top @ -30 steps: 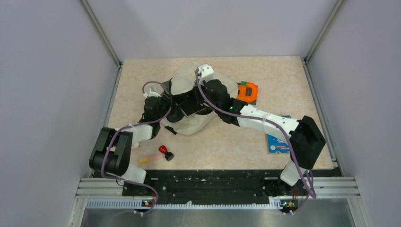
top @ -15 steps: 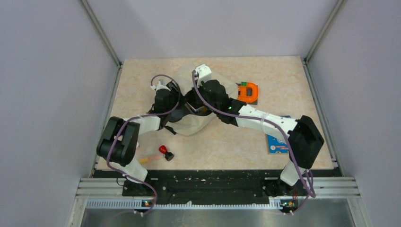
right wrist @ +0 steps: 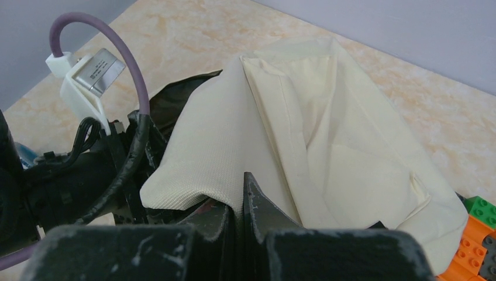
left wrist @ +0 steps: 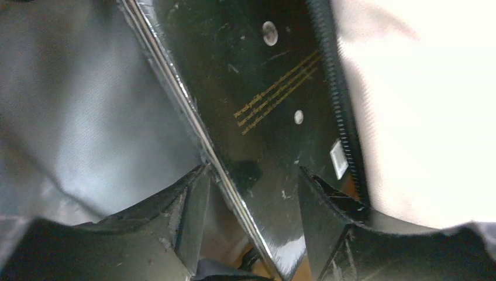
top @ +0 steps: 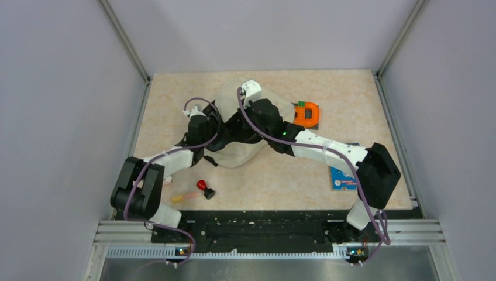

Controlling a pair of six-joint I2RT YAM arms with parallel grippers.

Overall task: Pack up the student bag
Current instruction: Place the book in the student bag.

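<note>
The student bag, cream fabric with black trim, lies mid-table with both grippers at its mouth. My right gripper is shut on a fold of the bag's cream edge and holds it raised. My left gripper reaches into the opening. Its jaws stand apart around a flat glossy black book with gold lettering. Grey lining is on one side of the book and cream fabric on the other. From above, the left gripper and right gripper almost meet.
An orange and green brick piece sits just right of the bag. A blue card lies under the right forearm. A red-capped black item and a small orange stick lie near the front left.
My left gripper has pushed further into the bag's mouth and its jaws have spread apart around the black book. The right gripper has kept its hold on the bag's edge.
</note>
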